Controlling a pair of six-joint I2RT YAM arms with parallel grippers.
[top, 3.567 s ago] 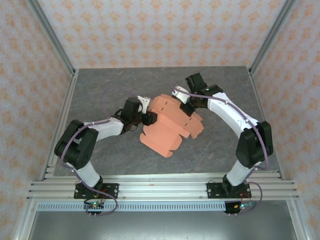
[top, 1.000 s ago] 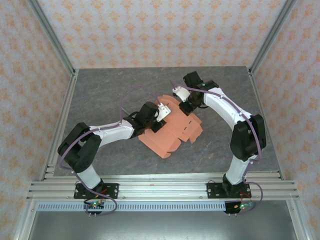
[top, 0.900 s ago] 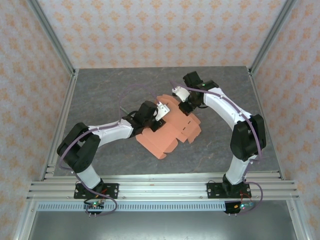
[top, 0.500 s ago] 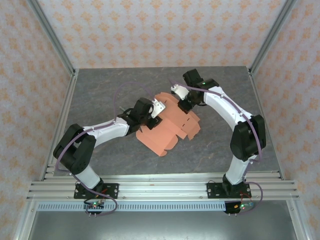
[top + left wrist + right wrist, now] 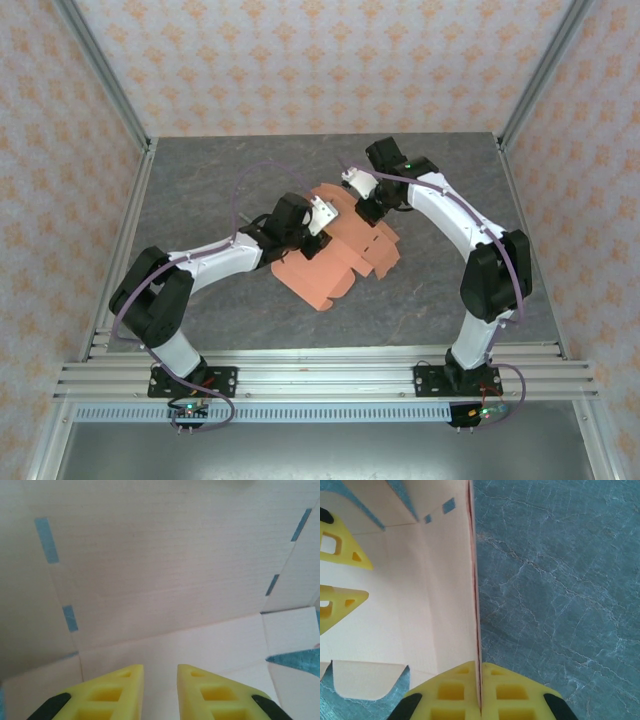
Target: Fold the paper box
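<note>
Left gripper (image 5: pixel 160 669): yellow jaws narrowly apart, nothing between them, tips facing a pale inner panel | paper box (image 5: pixel 335 262): salmon, partly folded, mid-way across the grey marbled table (image 5: pixel 200 180), between both arms | right gripper (image 5: pixel 480 671): jaws pinched onto the upright wall's edge.

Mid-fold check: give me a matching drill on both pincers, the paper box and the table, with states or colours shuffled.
1 left pincer
2 right pincer
3 paper box
4 table

A grey, marbled
B shut on a panel's edge
C salmon-orange, partly folded up
D jaws apart, nothing between them

Pairs: 1-D, 2-B, 3-C, 4-A
</note>
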